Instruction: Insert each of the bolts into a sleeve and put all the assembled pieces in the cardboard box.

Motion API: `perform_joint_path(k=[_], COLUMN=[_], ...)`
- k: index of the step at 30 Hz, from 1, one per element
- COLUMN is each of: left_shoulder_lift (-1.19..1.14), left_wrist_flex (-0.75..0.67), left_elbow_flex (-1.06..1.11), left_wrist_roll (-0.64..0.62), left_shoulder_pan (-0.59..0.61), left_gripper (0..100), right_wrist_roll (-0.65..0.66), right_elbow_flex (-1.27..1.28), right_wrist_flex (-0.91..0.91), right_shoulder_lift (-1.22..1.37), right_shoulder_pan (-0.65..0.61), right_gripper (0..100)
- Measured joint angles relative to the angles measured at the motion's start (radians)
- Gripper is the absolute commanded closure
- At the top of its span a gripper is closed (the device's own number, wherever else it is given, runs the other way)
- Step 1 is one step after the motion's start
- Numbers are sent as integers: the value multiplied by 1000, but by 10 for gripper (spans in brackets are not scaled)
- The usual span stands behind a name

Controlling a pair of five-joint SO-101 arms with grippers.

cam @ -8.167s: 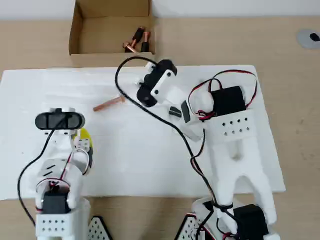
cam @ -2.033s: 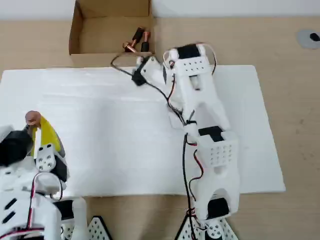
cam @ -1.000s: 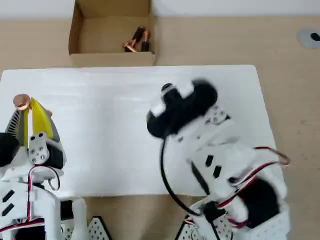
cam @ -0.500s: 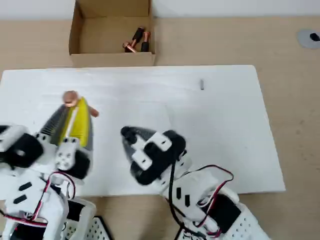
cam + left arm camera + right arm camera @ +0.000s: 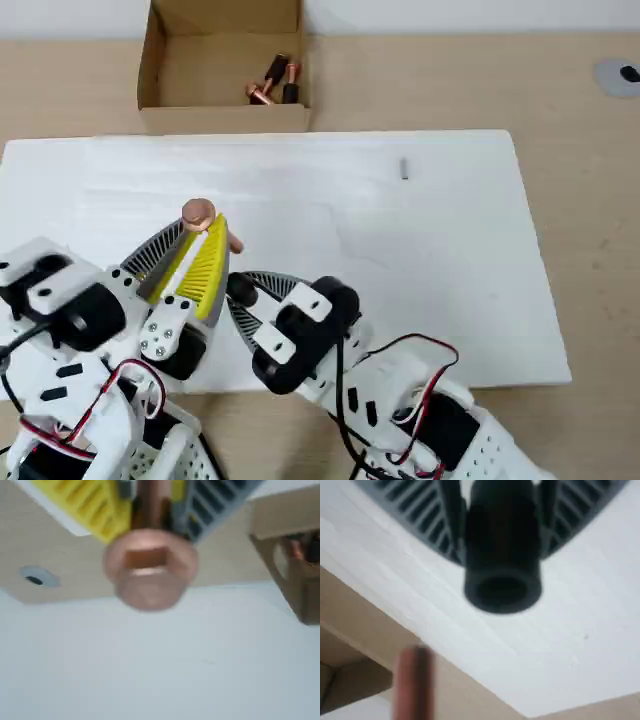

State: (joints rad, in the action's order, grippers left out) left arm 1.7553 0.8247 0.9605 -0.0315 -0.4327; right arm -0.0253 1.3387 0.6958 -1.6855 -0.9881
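Left gripper: clamped on bolt, head at 10 o'clock, shank tip toward 4. Right gripper: clamped on sleeve, just beside that tip, at its 6 o'clock; bore apparently not yet aligned.

Copper-toned metal, ribbed plastic, matt card and white foam

A bolt of copper-toned metal with a soft sheen is clamped in the left gripper, whose fingers are of ribbed plastic. A smooth, matt black sleeve, plastic by its look, is held between the ribbed plastic of the right gripper. Both are seen over a matt, faintly grained foam sheet. Beyond the sheet's far edge, a cardboard box of dull brown card is set on a wood-look table with a flat finish.
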Motion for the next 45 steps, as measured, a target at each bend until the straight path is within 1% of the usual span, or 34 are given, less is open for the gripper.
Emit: perform_joint_path(k=[4, 8, 12, 20, 38, 45], left_shoulder_lift=[0, -3, -3, -2, 0, 0], left_wrist_flex=[0, 0, 31, 121, 132, 210], left_elbow_flex=[48, 57, 57, -31, -103, -103], left_wrist_roll=[-32, -34, -34, -34, -37, -41], left_shoulder_pan=[0, 0, 0, 0, -5, -5], left_gripper=[995, 995, 995, 994, 990, 990], right_wrist_roll=[0, 0, 0, 0, 0, 0], right_elbow_flex=[0, 0, 0, 0, 11, 15], right_wrist_flex=[0, 0, 0, 0, 0, 0], right_shoulder_lift=[-3, -5, -5, -5, -6, -8], right_shoulder_pan=[0, 3, 40, 61, 61, 61], right_gripper=[989, 989, 989, 989, 989, 989])
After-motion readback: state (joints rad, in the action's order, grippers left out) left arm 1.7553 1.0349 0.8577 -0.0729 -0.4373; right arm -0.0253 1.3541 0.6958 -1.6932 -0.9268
